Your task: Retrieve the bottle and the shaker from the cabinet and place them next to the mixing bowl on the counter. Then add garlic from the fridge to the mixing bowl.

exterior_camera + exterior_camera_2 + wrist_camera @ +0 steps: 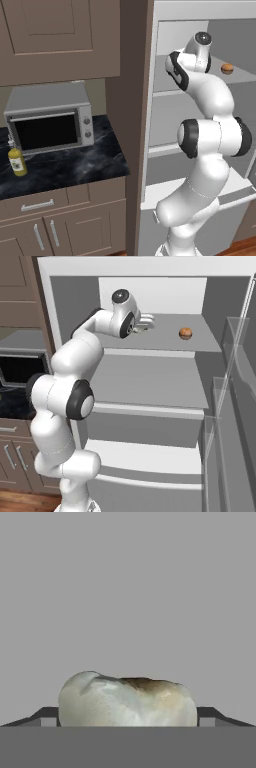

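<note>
A whitish garlic bulb (125, 699) with a brown patch sits between my two dark fingertips (50, 714), and both touch its sides. My gripper (147, 321) reaches in over the fridge's top shelf (165, 343) and is shut on the garlic. The yellow bottle (17, 161) stands upright on the black marble counter (75, 165), left of the fridge and in front of the microwave. The taupe wall cabinet (60, 35) above has its doors closed. The shaker and the mixing bowl are out of view.
A grey microwave (50, 120) stands on the counter under the cabinet. A small round orange-brown item (185, 333) lies on the top fridge shelf to the right of my hand. The open fridge door with its bins (235, 406) stands at the right.
</note>
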Controlling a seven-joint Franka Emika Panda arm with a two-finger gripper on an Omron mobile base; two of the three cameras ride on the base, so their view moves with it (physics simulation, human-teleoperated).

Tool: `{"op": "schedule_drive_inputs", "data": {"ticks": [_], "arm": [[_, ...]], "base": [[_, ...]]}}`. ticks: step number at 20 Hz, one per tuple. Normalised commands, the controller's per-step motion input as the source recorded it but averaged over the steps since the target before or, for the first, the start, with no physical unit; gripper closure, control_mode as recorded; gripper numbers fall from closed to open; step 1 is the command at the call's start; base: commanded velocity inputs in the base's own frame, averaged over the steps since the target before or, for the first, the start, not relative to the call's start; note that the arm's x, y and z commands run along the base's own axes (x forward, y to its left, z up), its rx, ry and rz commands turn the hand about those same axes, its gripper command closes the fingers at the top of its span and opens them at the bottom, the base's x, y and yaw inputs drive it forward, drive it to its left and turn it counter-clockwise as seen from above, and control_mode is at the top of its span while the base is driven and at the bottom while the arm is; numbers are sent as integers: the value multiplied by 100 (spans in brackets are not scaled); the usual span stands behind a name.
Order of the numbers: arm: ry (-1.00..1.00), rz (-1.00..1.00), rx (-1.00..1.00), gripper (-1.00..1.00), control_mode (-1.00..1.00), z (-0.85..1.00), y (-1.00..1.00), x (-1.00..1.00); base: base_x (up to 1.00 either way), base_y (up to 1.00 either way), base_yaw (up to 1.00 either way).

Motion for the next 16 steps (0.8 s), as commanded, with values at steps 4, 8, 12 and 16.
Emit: {"op": "schedule_drive_inputs", "data": {"ticks": [4,8,12,16], "arm": [[-34,0,0,100,-100,0,0,-40],[-36,0,0,100,-100,0,0,-45],[-15,0,0,100,-100,30,0,-73],[-2,0,0,100,-100,70,3,-99]], "base": [[0,0,0],[0,0,0],[0,0,0],[0,0,0]]}}
